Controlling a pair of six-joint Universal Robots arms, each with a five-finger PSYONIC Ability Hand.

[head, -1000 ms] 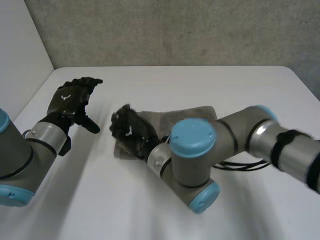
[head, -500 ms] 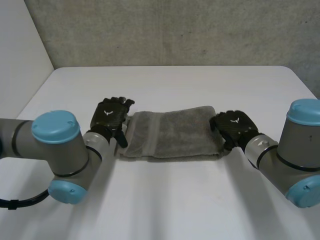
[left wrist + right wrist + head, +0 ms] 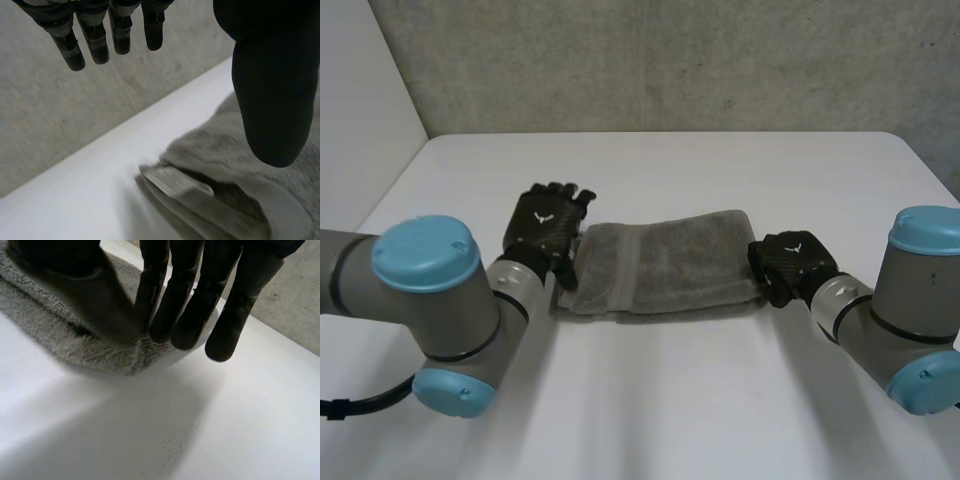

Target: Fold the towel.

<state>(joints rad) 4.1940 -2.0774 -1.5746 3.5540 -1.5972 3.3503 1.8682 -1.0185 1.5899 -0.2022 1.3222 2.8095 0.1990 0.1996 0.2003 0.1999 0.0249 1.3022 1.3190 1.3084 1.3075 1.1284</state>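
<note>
White table (image 3: pixel 700 400) bears a grey, seemingly folded towel (image 3: pixel 665 262) between left hand (image 3: pixel 545 225) and right hand (image 3: pixel 788 262), both straight-fingered.

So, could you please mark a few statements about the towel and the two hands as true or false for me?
The towel lies on the table between the left hand and the right hand: true.
The left hand is clenched in a fist: false, its fingers are straight.
A label shows on the towel by the left hand: true.
The right hand rests on the towel's middle: false, it is at one end.
</note>
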